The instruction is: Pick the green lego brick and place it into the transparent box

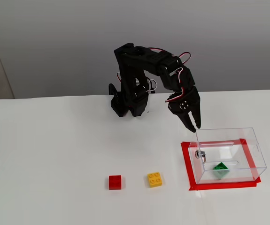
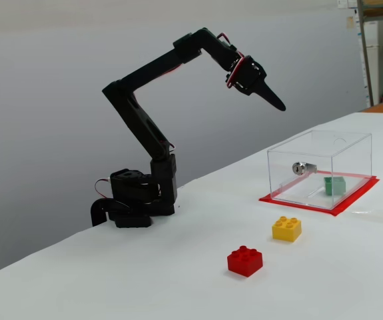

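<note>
Nearest the camera in both fixed views: red brick (image 1: 115, 182) and yellow brick (image 1: 155, 179) side by side on the white worktop (image 1: 55, 154), a small gap between them, both untouched and well clear of my arm.

Next back, to the right in both fixed views: the transparent box (image 1: 254, 150) sits inside a red tape frame (image 1: 186, 164). Small metal knob (image 1: 200, 154) on its left wall. The green lego brick (image 1: 220, 169) lies on the box floor, tilted so a corner points up, touching nothing of mine. Seen through the wall from the side too (image 2: 334, 185).

Farther back and higher: my hand (image 1: 194, 124) hangs in the air above and to the left of the box's left rim, well above the worktop in the side view (image 2: 276, 103). Fingers look nearly shut, a small gap between the tips, nothing between them; empty.

Farthest: arm base (image 1: 127, 103) at the rear of the worktop, grey wall behind.

Step, as I judge it: placing looks done, brick is in the box, I'm at the retreat stage. Next move calls for nothing delicate: fold the arm back toward the base, clear of the box rim so the wall doesn't get knocked. No more grasping needed.
</note>
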